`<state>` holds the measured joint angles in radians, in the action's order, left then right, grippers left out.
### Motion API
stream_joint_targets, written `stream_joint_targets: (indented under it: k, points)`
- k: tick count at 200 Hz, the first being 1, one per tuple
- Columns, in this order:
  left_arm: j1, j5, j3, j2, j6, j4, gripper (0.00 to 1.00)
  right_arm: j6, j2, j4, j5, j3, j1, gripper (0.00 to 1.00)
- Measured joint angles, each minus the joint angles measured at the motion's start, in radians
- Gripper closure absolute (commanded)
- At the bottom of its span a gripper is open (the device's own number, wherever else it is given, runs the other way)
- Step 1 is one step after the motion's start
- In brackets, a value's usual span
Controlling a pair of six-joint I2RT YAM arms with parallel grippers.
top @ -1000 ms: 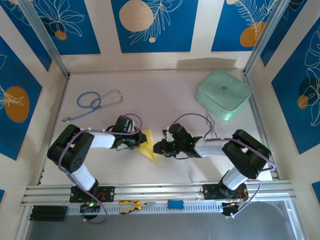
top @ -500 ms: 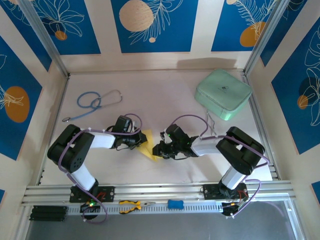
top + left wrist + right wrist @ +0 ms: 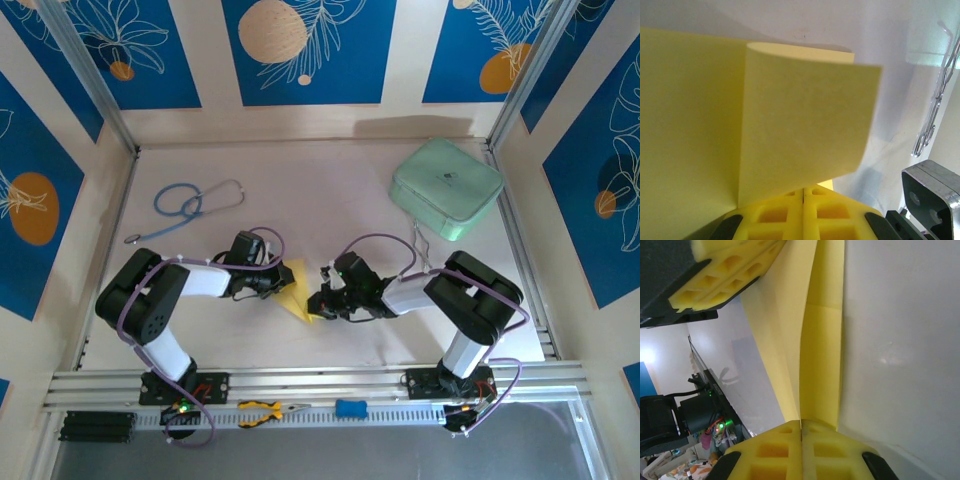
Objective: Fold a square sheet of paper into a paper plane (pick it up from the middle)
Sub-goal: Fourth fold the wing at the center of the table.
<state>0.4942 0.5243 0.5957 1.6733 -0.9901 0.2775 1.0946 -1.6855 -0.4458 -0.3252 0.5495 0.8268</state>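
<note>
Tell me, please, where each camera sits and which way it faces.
Top external: above and behind, looking down on the table; left arm and right arm show.
Left wrist: on that arm, facing forward over the left end effector clamping the paper.
Right wrist: likewise, over the right end effector pinching the paper's fold.
Shared: the paper, in all three.

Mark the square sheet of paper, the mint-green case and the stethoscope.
square sheet of paper [image 3: 296, 292], top view, middle of its visible part.
mint-green case [image 3: 446, 187], top view, centre of its lid.
stethoscope [image 3: 192, 207], top view, its blue tubing loop.
</note>
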Motion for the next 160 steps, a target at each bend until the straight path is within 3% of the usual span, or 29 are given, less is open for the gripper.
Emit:
stream_joint_targets:
  k: [90, 160]
  points:
    - [0.000, 0.004, -0.002, 0.000, 0.000, 0.003, 1.00, 0.026, -0.014, -0.062, -0.028, -0.041, -0.003, 0.88]
    - [0.000, 0.007, -0.004, 0.002, 0.000, 0.008, 1.00, 0.026, -0.013, -0.058, -0.034, -0.041, -0.003, 0.94]
